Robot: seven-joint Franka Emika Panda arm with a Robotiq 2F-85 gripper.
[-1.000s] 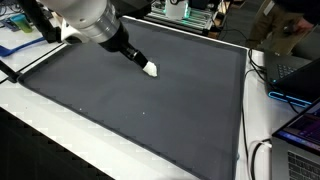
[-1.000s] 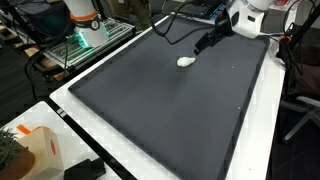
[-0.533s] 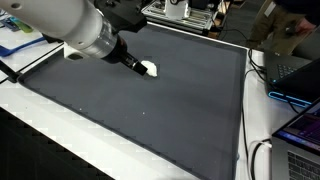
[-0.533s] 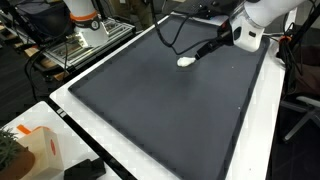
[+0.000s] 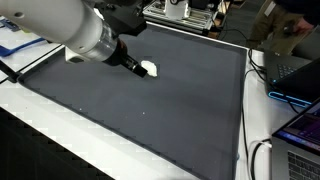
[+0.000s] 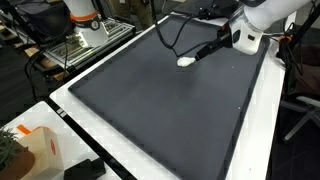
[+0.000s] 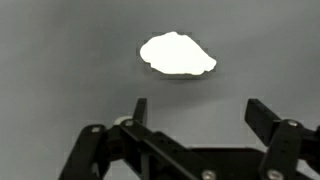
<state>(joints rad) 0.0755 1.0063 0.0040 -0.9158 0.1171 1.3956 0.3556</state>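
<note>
One white lump (image 7: 178, 55), small, rounded oval with a ragged, uneven outline, broader than deep in the wrist view. Plain bright white all over; surface washed out, texture and material not discernible. Lying flat and loose on dark grey mat (image 5: 190, 110), nothing gripping it. Placed well inside the mat's borders, toward its far end in an exterior view (image 6: 186, 61).
</note>
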